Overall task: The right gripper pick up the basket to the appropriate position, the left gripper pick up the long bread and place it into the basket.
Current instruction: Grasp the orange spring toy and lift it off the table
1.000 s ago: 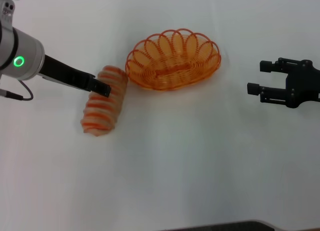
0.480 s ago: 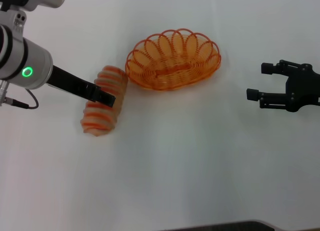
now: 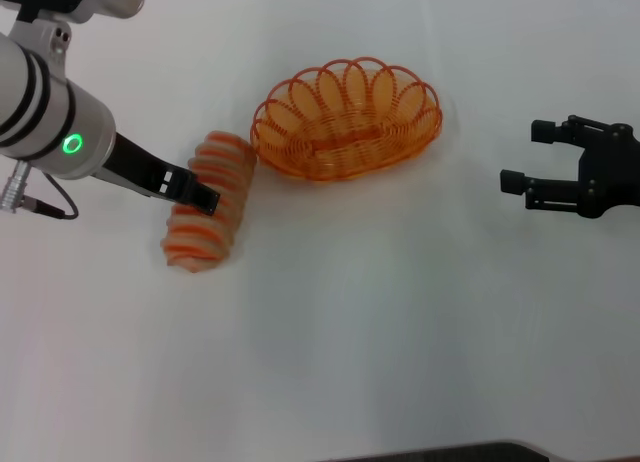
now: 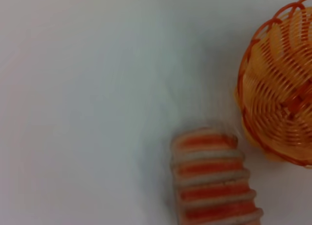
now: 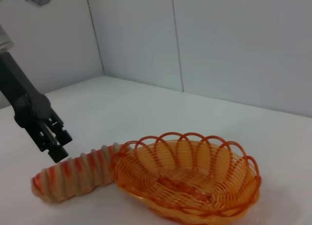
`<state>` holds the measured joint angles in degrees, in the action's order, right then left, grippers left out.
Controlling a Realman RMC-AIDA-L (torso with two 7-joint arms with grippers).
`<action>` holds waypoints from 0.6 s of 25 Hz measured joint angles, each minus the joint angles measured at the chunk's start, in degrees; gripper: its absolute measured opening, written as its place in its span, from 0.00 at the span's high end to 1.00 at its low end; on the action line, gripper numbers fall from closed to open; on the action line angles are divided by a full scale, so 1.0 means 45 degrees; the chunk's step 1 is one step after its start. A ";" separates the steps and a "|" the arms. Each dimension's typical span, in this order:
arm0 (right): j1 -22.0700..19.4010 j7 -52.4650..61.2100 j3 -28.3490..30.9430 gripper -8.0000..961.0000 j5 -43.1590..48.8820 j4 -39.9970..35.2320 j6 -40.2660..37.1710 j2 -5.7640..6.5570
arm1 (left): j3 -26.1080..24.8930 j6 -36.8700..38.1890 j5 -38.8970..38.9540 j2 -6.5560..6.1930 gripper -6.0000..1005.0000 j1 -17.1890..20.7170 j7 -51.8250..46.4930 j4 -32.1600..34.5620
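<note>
The long bread [image 3: 205, 204], a pale loaf with orange stripes, lies on the white table left of the basket [image 3: 346, 119]. One end of it almost touches the basket's rim. In the left wrist view the long bread [image 4: 212, 178] and part of the basket [image 4: 279, 101] show from above. My left gripper [image 3: 203, 196] hangs just over the middle of the loaf, and in the right wrist view the left gripper [image 5: 57, 147] has its fingers close together with nothing between them. My right gripper [image 3: 525, 157] stands open to the right of the basket, well apart from it. The basket [image 5: 187, 183] is empty.
The white table [image 3: 400, 322] stretches bare in front of the objects. Pale wall panels [image 5: 219, 45] stand behind the table. A dark edge [image 3: 450, 452] marks the table's front.
My left gripper has moved forward along the loaf and then drawn back slightly to the left. The right gripper has drifted a little to the right.
</note>
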<state>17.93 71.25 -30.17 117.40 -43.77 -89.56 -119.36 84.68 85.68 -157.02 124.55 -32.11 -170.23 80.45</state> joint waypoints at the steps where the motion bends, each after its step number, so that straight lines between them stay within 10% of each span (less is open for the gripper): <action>1: 0.0000 0.0000 0.0024 0.06 -0.0007 0.0000 0.0021 0.0000 | -0.0037 0.0040 0.0126 0.0012 0.21 -0.0007 -0.0056 0.0046; 15: 0.0059 0.0105 0.0212 0.06 -0.0076 -0.0067 0.0061 0.0000 | -0.0518 0.0065 0.1036 0.0018 0.21 -0.0539 -0.0113 -0.0946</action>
<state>18.19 71.73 -29.22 117.06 -44.07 -89.28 -119.36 82.35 85.97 -152.36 124.63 -34.54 -170.74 76.20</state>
